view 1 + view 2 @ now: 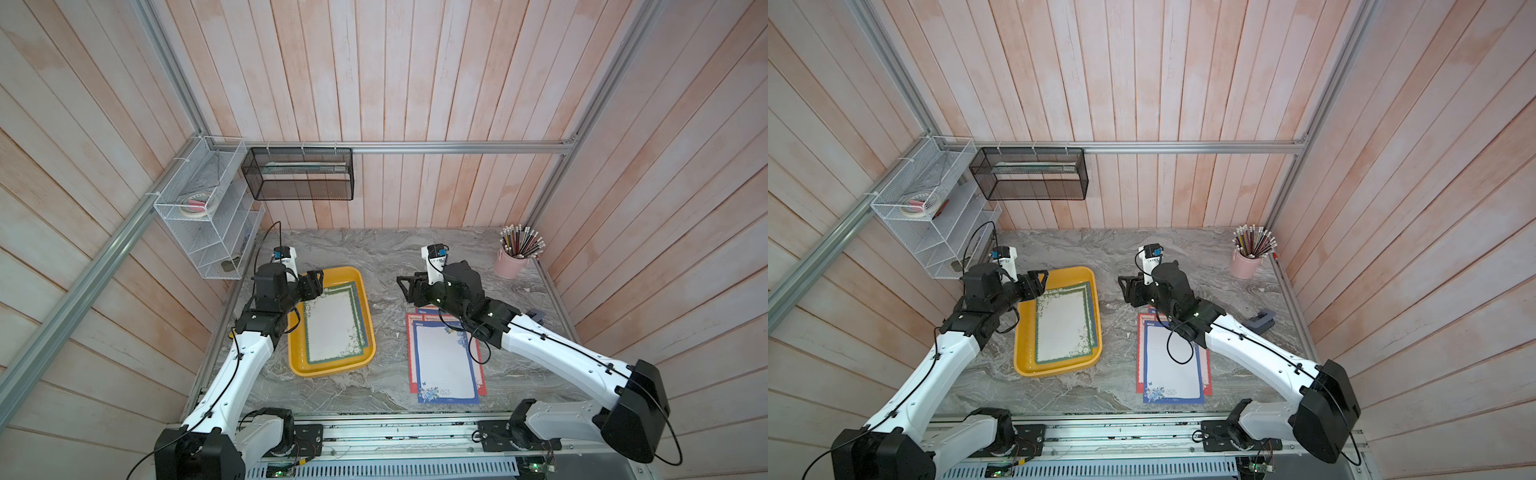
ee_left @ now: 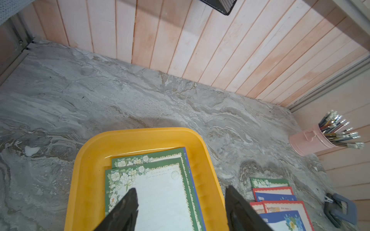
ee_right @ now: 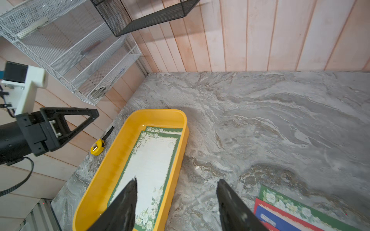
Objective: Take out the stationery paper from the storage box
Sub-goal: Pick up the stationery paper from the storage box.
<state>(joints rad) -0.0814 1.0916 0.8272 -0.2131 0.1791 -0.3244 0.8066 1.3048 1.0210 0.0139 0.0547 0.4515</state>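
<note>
Top view: thin green-bordered stationery paper [image 1: 332,328] lies in the shallow yellow plastic storage box [image 1: 328,371] by the grey marbled worktop's [image 1: 382,257] left edge, long axis front to back. The left gripper [image 1: 318,284] hovers at its far-left corner, nearer than the right gripper [image 1: 402,289].
Left wrist: jaws wide, empty, paper just below.
Right wrist: jaws wide, empty, beside the box.

1. The left arm [image 1: 243,370] reaches forward from its base, elbow bent, wrist turned inward.
2. The left gripper [image 1: 316,282] tilts downward, its jaws standing apart [image 2: 181,189].
3. The right arm [image 1: 561,349] stretches forward and leftward, forearm low.
4. The right gripper [image 1: 404,289] points left, jaws spread [image 3: 177,180], well apart from the left gripper.
</note>
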